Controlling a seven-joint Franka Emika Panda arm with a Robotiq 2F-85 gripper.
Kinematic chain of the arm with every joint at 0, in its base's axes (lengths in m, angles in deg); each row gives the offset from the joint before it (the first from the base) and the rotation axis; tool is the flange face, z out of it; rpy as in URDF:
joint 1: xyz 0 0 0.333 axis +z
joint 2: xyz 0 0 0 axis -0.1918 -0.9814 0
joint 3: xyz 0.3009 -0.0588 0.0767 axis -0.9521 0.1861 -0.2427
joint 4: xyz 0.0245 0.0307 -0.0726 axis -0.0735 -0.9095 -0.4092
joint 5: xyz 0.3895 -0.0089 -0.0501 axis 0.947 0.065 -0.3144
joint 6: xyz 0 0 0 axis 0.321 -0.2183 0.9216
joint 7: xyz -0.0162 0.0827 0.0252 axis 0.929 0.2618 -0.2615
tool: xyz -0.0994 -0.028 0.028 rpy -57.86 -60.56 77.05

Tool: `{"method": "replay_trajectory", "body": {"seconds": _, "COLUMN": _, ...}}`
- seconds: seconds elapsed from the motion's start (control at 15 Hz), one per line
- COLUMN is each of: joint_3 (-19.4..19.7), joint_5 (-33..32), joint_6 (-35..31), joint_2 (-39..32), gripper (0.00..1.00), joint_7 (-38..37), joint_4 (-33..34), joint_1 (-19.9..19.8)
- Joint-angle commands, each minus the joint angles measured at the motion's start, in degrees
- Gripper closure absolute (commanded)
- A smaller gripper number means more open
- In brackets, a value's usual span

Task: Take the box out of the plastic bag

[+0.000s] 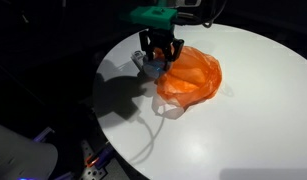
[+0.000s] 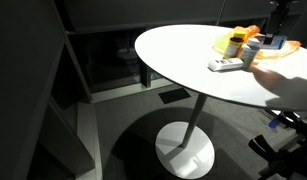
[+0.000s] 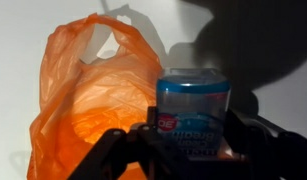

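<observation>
Box (image 3: 193, 105), blue with white and red lettering, sits low in the wrist view between the two dark fingers of the gripper (image 3: 195, 138). The gripper is narrowed onto the box's sides and appears to be holding it. Just beside the box, touching or nearly touching it, lies the crumpled orange plastic bag (image 3: 88, 105), with its handle loops open at the far end.

In an exterior view the gripper (image 1: 159, 55) hangs over the edge of the bag (image 1: 193, 75) on a round white table (image 1: 243, 120). The box shows there as a small bluish shape beneath it. From where I stand the box looks mostly clear of the plastic, though I cannot tell whether a fold clings to its hidden side.

The risks, as I judge them:
- Thin film caught under a finger would drag the whole bag along with the box.
- A shallow grip on the smooth sides could let the box slip and drop.
- The light bag could slide toward the table's edge.
</observation>
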Motion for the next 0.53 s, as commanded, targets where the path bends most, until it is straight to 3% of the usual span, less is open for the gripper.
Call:
{"method": "replay_trajectory", "body": {"seconds": 0.0, "joint_3": 0.08, "joint_5": -2.04, "joint_6": -1.05, "joint_2": 6.9, "gripper": 0.61, "joint_7": -3.34, "joint_4": -6.99, "joint_1": 1.01}}
{"method": "replay_trajectory", "body": {"seconds": 0.47, "joint_3": 0.25, "joint_5": -1.94, "joint_6": -3.03, "joint_2": 11.79, "gripper": 0.61, "joint_7": -3.48, "joint_4": -15.1, "joint_1": 1.52}}
